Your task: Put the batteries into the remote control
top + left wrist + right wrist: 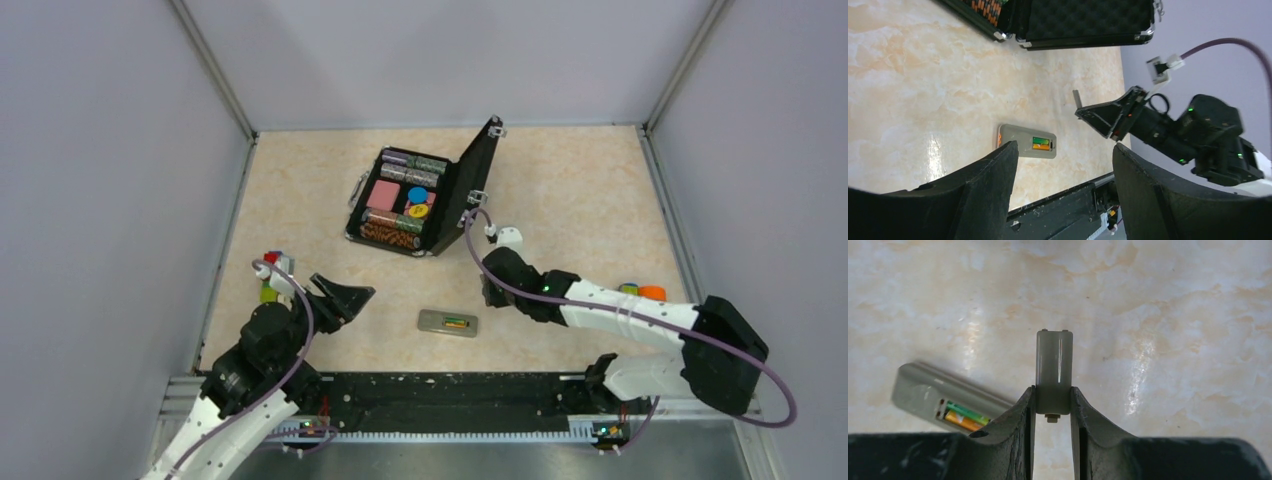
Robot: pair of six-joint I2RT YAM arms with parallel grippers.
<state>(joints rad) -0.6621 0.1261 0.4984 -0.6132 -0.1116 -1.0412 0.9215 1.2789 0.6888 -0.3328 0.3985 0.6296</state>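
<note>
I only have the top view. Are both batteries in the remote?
Observer: Yes. The right wrist view shows the batteries, one green and one orange, side by side in the remote, uncovered.
Operator: Is the right gripper carrying anything?
Observer: The right gripper pinches a small grey cover by one end, away from the remote.
Operator: And the left gripper?
Observer: In its own view, the left gripper is open with nothing between the fingers.
</note>
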